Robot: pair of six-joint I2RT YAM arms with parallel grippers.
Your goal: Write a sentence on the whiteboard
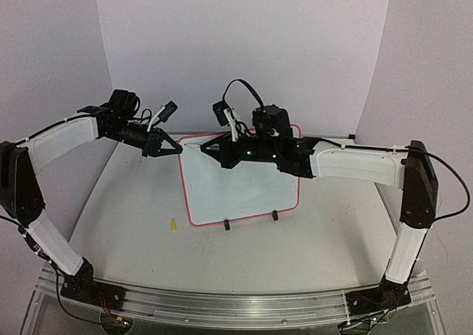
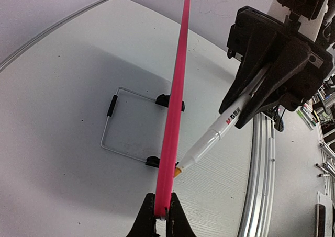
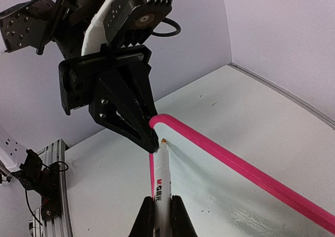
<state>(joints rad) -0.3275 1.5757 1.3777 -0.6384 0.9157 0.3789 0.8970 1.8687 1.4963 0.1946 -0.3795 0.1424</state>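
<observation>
Black left gripper (image 1: 176,149): clamped tight on the pink frame of the whiteboard (image 1: 244,187), pinching its top left corner
Yellow bit (image 1: 174,225): small, lying on table (image 1: 133,224) just left of board's near left corner, too small to identify
Whiteboard: stands near table centre, leaning back on wire stand (image 2: 112,127), two black clip feet (image 1: 227,225) at bottom edge
Marker (image 3: 161,179): white barrel, orange-yellow tip right at board face, just inside the held corner
Right gripper (image 1: 207,149): closed on marker barrel, reaching in from right across board's top
</observation>
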